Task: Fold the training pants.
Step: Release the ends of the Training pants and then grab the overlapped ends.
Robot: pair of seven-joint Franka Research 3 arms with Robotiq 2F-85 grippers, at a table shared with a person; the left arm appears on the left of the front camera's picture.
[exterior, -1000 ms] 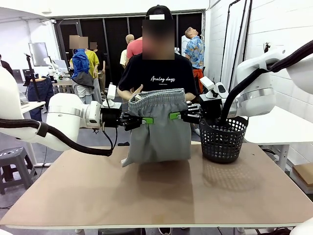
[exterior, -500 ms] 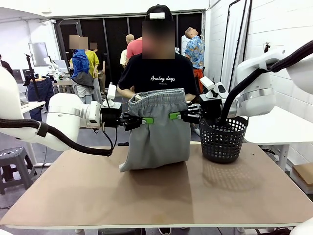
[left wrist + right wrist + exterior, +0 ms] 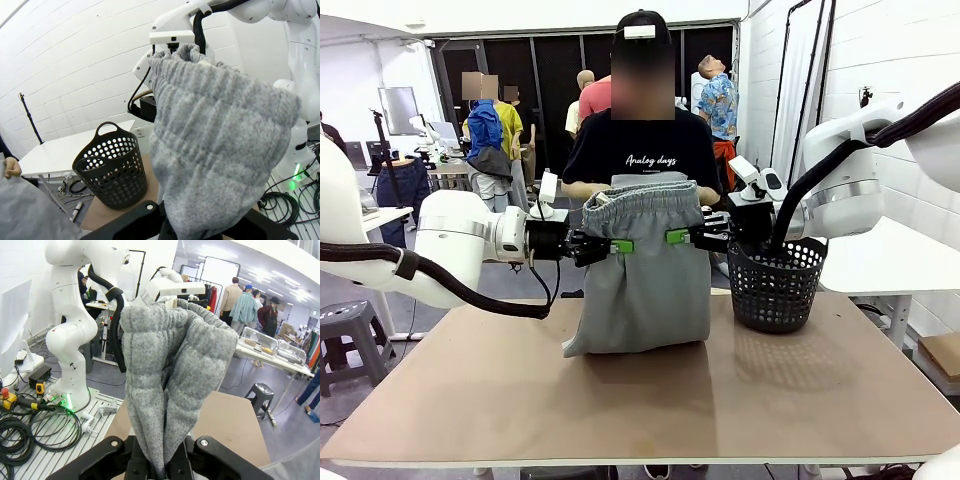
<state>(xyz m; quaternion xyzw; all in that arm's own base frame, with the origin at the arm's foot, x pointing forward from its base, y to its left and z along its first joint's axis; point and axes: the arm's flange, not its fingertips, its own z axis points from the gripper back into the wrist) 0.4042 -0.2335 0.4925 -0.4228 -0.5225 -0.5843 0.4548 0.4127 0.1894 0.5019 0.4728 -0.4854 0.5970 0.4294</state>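
Observation:
The light grey training pants (image 3: 645,270) hang upright over the far half of the table, waistband on top, lower end bunched on the tabletop. My left gripper (image 3: 617,246) is shut on the pants' left side just below the waistband; my right gripper (image 3: 678,237) is shut on the right side at the same height. In the left wrist view the gathered waistband (image 3: 220,125) rises from between the fingers, and the right wrist view shows the grey fabric (image 3: 170,385) pinched the same way. The person's hands (image 3: 707,194) rest at the waistband behind the pants.
A black mesh basket (image 3: 776,283) stands on the table just right of the pants, under my right arm. The brown tabletop (image 3: 650,400) stretches toward the near edge. The person stands at the far side, right behind the pants.
The pants' lower end has shifted slightly and settled on the table. The person's hands have moved at the waistband. Both grippers hold as before.

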